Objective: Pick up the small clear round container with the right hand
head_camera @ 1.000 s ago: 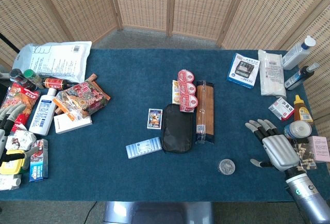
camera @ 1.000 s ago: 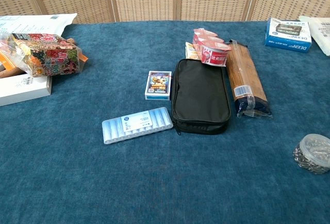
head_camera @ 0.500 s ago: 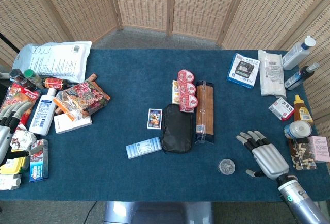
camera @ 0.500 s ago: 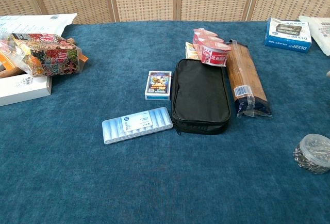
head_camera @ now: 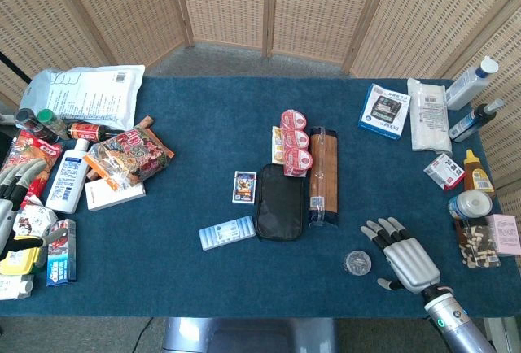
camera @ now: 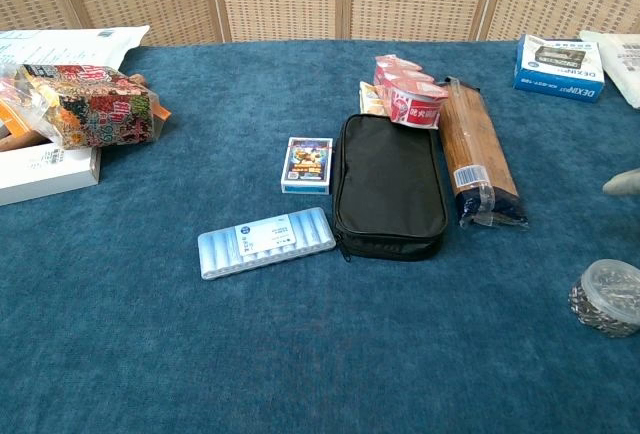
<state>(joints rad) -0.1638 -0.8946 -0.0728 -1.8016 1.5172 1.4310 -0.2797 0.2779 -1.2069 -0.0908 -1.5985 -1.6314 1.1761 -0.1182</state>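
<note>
The small clear round container (head_camera: 356, 263) stands on the blue table near the front edge; the chest view shows this container (camera: 609, 297) at the far right, filled with small dark bits. My right hand (head_camera: 404, 254) hovers just right of it, fingers spread and holding nothing, a small gap between them. Only a fingertip (camera: 622, 182) of that hand enters the chest view at the right edge. My left hand (head_camera: 16, 198) hangs at the far left edge above packets, fingers apart, nothing visibly held.
A black pouch (head_camera: 280, 202), a brown wrapped packet (head_camera: 322, 176) and red-lidded cups (head_camera: 295, 151) lie behind the container. A blue-white strip box (head_camera: 227, 232) and card pack (head_camera: 244, 187) sit left. Bottles, a tin (head_camera: 470, 204) and boxes crowd the right edge.
My right hand has moved left and toward the front edge, closing on the container from the right. A fingertip now shows in the chest view. The left hand stayed.
</note>
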